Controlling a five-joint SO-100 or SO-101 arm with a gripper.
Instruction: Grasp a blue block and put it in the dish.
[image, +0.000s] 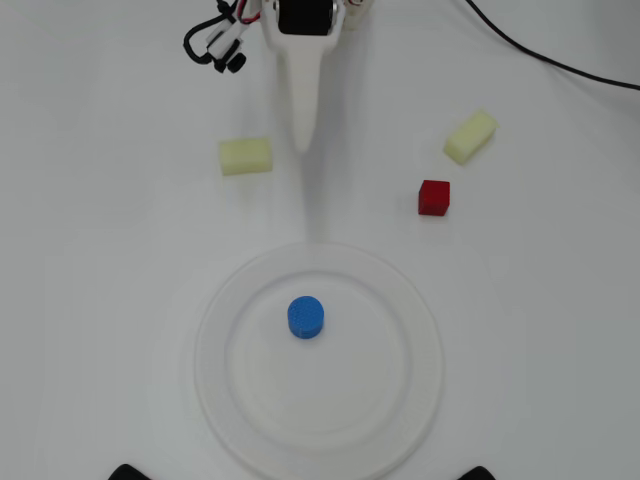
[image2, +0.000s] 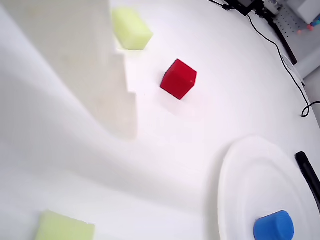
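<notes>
A: Overhead view is giving us the whole table (image: 90, 300), and the block (image: 305, 318) is sitting upright inside the dish (image: 412, 300), a little above and left of the dish's centre, touching nothing but the dish floor.

B: Wrist view is agreeing: block (image2: 273, 226) showing at the lower right, inside the dish (image2: 235, 175), standing clear of the ridged rim.

A: Gripper (image: 304, 145) is hanging at top centre of the overhead view, its white tip pointing down the frame, well apart from the dish. It's carrying nothing. From above the fingers are reading as one narrow wedge, so I cannot tell how wide it is standing.

B: Same trouble from the wrist: one pale finger (image2: 95, 65) is filling the upper left, and no second one is showing.

A: Red cube (image: 434, 197) is lying right of the gripper, above the dish. Two yellow blocks are flanking the tip, one left (image: 246, 156), one upper right (image: 470, 137).

B: Black cable (image: 540, 52) is trailing across the top right corner.
</notes>
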